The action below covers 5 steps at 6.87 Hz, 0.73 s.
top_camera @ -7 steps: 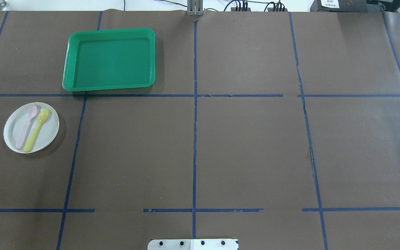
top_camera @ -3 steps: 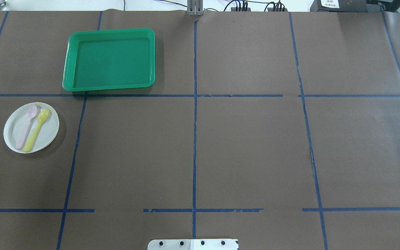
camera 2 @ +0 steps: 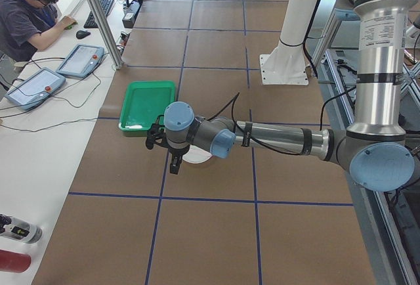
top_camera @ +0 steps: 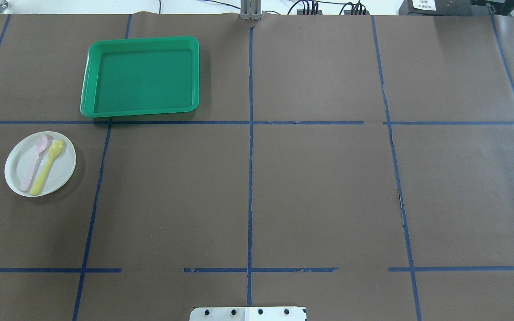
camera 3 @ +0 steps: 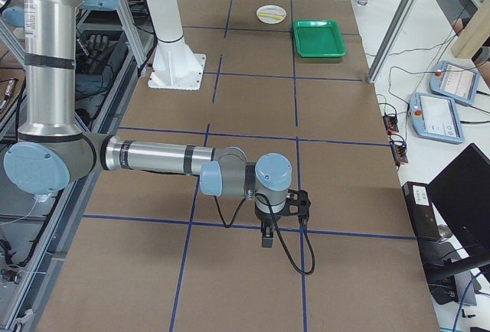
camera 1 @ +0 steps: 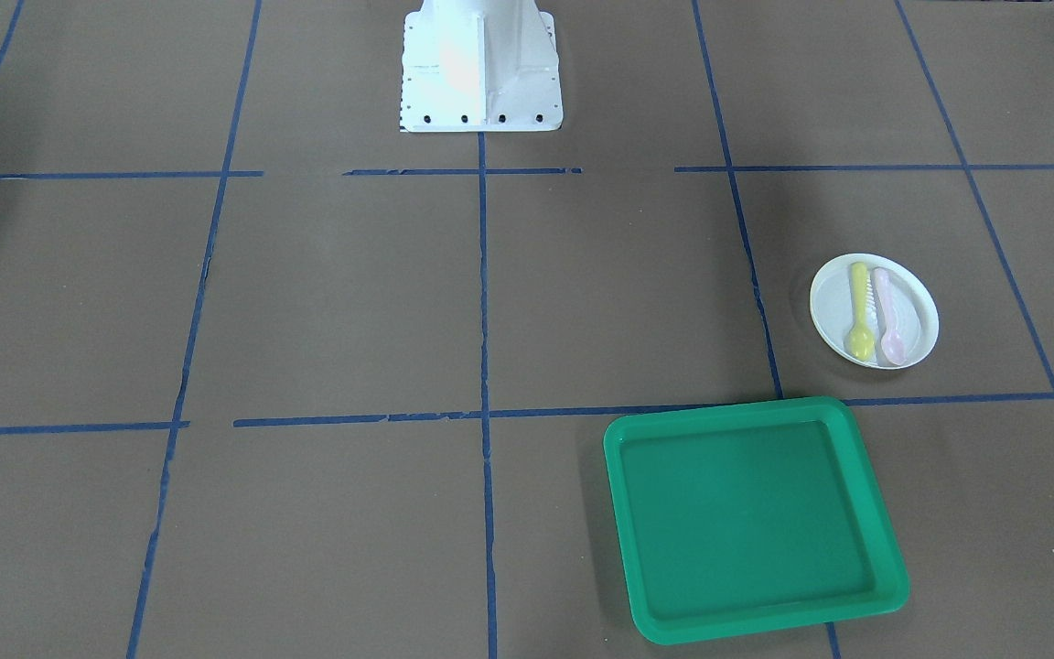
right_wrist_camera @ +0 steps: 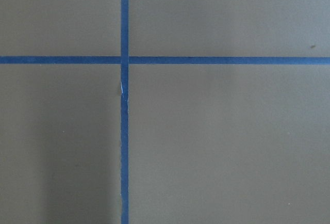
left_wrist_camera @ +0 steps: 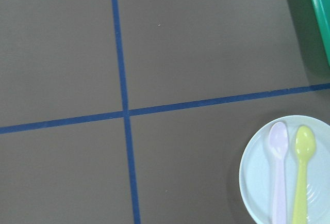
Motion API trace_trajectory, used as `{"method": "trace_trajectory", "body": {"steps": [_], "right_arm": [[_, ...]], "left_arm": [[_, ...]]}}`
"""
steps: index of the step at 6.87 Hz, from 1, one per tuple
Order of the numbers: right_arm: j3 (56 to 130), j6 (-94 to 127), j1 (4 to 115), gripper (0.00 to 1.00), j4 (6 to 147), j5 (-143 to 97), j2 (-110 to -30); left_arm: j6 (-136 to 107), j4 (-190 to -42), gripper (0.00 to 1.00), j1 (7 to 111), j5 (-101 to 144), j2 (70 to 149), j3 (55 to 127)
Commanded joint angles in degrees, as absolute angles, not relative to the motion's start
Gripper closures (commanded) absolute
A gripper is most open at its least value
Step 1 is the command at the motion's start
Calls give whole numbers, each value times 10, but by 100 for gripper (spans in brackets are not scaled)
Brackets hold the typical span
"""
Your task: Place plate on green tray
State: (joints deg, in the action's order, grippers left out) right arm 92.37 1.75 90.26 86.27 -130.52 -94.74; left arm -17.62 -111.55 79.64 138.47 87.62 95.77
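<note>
1. Brown paper [top_camera: 319,191] covers the table, marked into squares with blue tape.
2. The plate [top_camera: 63,171] lies flat on the paper on the robot's left side, not on the tray [top_camera: 141,78].
3. The tray is farther from the robot than the plate. A tape line runs between them, and the two are near each other but apart.
4. A pink spoon [top_camera: 33,164] and a yellow spoon [top_camera: 46,168] lie side by side on the plate.
5. The left gripper [camera 2: 176,167] points down above the paper by the plate. The wrist hides part of the plate in the left-end view, and its camera catches the plate at its lower right.
6. I cannot tell whether the left gripper's fingers are parted or closed. It seems to hold nothing.
7. The right gripper [camera 3: 266,239] hangs over bare paper near a tape crossing, well apart from both plate and tray. Its grip cannot be judged either.
</note>
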Motion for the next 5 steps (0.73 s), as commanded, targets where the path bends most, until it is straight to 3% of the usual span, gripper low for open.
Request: {"method": "trace_trajectory", "body": {"steps": [1, 5], "right_arm": [[924, 18, 903, 0, 863, -1305, -947], [924, 18, 903, 0, 862, -1305, -947]], "left_arm": [[-312, -1286, 0, 713, 1355, 875, 886], [-365, -1319, 0, 627, 1289, 901, 840]]}}
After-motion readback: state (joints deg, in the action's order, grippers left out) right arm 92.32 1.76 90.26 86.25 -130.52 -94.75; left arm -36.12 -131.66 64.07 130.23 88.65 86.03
